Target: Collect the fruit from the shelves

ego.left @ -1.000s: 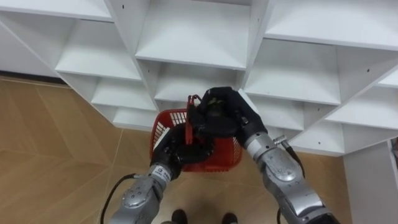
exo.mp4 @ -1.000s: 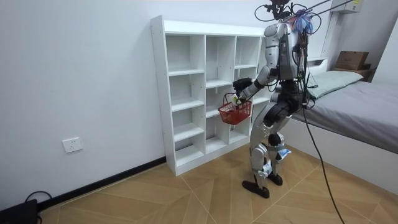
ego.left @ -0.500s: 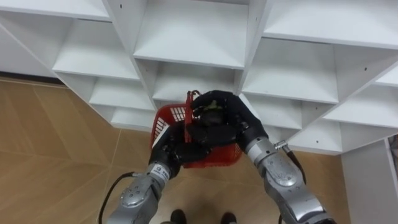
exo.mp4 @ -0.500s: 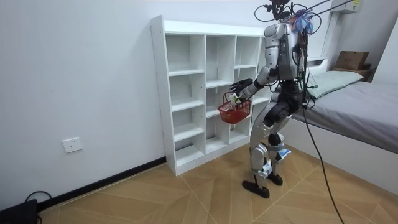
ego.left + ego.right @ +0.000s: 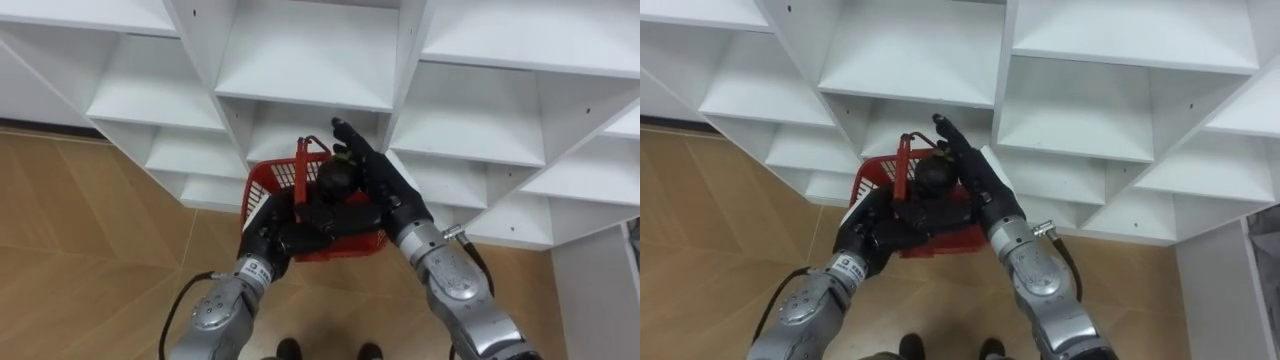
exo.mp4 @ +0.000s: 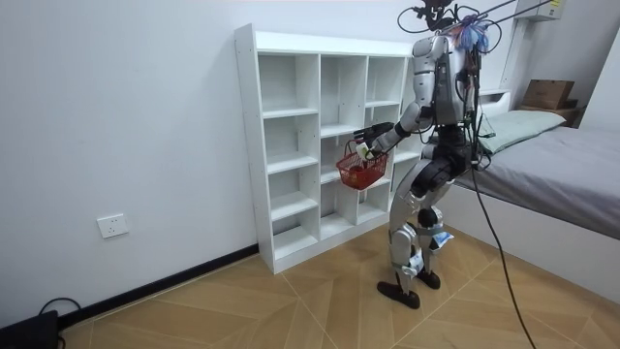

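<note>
I stand in front of the white closet (image 6: 320, 145). My left hand (image 5: 285, 238) is curled on the near side of a red mesh basket (image 5: 268, 205), holding it up before the lower shelves. The basket's handle (image 5: 303, 168) stands upright. Over the basket my right hand (image 5: 375, 178) is open, fingers straight and pointing toward the shelves. A dark round fruit (image 5: 334, 180) sits just under its palm, over the basket's inside; whether it still touches the hand I cannot tell. In the right eye view the fruit (image 5: 932, 178) lies between that hand (image 5: 968, 168) and the basket (image 5: 872, 190).
The closet's compartments (image 5: 310, 55) in front of me hold nothing visible. Wooden floor (image 5: 90, 230) lies below on my left. A bed (image 6: 562, 165) stands at the room view's right, behind me. A white panel's edge (image 5: 595, 290) is close on my right.
My right hand's fingers have gone from curled round the dark fruit to straight. The fruit now shows bare under the palm. The basket has risen slightly.
</note>
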Tool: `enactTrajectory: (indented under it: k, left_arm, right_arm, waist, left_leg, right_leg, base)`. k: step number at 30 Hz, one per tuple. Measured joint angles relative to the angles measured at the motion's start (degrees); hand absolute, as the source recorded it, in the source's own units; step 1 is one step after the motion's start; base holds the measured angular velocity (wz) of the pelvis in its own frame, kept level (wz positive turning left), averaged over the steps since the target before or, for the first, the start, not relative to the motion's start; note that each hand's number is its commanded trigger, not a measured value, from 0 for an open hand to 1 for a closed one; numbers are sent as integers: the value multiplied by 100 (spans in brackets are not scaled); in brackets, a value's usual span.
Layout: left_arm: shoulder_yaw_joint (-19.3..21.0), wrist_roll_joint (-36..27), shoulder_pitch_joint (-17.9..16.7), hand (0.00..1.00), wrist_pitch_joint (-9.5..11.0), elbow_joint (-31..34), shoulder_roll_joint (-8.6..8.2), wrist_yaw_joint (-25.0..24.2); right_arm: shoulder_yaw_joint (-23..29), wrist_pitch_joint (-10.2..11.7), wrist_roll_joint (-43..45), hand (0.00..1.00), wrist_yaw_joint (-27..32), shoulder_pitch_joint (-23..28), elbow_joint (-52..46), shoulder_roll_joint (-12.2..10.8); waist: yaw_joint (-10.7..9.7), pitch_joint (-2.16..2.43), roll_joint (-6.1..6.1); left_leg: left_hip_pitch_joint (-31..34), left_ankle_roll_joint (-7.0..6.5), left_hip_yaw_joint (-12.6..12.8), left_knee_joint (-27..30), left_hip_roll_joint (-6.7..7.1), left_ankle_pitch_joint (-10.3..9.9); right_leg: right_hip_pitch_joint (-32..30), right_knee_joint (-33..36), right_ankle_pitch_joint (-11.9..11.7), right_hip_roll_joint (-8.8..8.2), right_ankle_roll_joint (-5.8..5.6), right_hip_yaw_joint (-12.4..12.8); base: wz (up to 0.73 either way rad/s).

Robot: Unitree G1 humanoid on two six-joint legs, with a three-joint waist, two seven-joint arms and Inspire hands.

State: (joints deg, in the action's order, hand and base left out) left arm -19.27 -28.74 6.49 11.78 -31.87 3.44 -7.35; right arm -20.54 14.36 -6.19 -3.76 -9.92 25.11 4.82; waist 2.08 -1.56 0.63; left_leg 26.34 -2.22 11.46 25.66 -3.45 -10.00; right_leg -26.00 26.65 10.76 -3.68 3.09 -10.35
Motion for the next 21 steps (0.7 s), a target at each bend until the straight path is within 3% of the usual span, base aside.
enactTrajectory:
  k: [21]
  left_arm:
    - [53,14,-6,100,0,171,-6,-35]
  right_arm:
    - [54,5,21,0,-7,11,-158,0]
  waist:
    - [8,4,-6]
  left_leg:
    - [-5,0,-1,3,-2,0]
  right_leg:
    - [8,-5,-9,5,1,6]
  base:
    - [0]
